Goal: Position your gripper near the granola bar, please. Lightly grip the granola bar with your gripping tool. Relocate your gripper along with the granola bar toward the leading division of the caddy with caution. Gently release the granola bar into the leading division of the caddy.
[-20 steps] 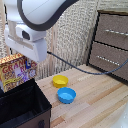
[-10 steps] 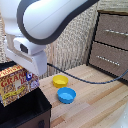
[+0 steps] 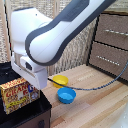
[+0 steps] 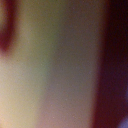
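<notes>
The granola bar (image 3: 18, 96) is a yellow-orange carton with red lettering, upright and slightly tilted, low over the black caddy (image 3: 36, 113) at the exterior view's lower left. My gripper (image 3: 29, 90) is under the white hand at the carton's upper right corner and appears shut on it; the fingers are mostly hidden. The carton's lower edge is at the caddy's rim. The divider is hidden, so I cannot tell which compartment lies below. The wrist view is a blur of yellow-green and dark red, with the granola bar (image 4: 55, 65) filling it.
A yellow bowl (image 3: 60, 80) and a blue bowl (image 3: 66, 95) sit on the wooden table just to the exterior view's right of the caddy. A brown dresser (image 3: 112, 45) stands at the back right. A grey cable (image 3: 102, 84) trails across the table.
The arm has come down, carrying the granola bar lower, from above the caddy to its rim. The bowls have not moved.
</notes>
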